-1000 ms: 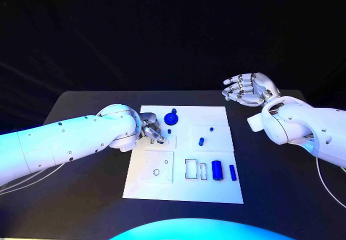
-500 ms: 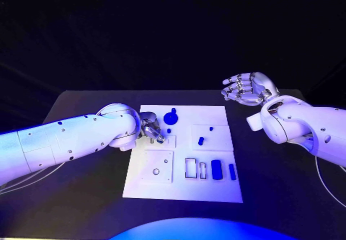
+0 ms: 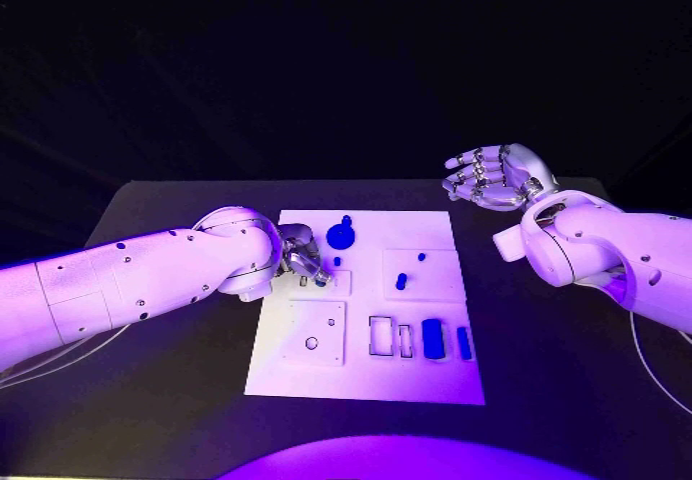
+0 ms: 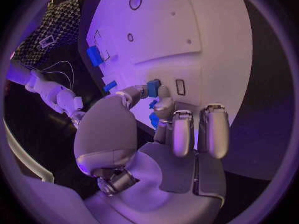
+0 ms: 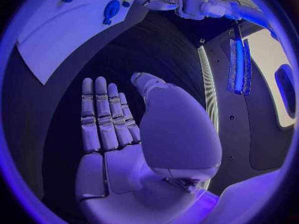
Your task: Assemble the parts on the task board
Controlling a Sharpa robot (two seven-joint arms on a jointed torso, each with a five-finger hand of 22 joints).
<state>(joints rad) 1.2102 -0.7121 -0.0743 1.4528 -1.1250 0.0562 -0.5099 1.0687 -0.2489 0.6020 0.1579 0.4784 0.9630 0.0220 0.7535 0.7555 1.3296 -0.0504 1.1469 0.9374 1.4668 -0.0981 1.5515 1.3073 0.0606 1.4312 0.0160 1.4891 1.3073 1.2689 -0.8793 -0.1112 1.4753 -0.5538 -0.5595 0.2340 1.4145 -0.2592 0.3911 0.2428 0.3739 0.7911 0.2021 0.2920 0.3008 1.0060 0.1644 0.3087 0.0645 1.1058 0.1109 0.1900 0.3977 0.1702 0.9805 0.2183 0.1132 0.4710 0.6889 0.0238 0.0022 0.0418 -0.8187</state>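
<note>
Head view shows the left hand [image 3: 302, 258] lowered over the upper left part of the task board [image 3: 368, 385], its fingers curled down onto the white plate. Left wrist view shows that hand's thumb and a fingertip [image 4: 163, 92] pinching a small blue part [image 4: 153, 88] against the board, just beside a small rectangular slot [image 4: 180, 86]; a second blue bit [image 4: 154, 120] sits just under the same fingers. Just beyond the left hand, toward the far edge of the board, lies a round blue part [image 3: 342, 236] with a short stem. Across the board from this hand, a small blue peg [image 3: 404, 282] sits on a raised square panel, and nearer the robot a blue block [image 3: 433, 337] and a slim blue bar [image 3: 464, 342] lie side by side next to two empty rectangular cutouts. The right hand [image 3: 495, 176] hangs well apart from the board, above the far right corner of the black table [image 3: 173, 400], holding nothing, its fingers held straight and side by side with the thumb set apart.
</note>
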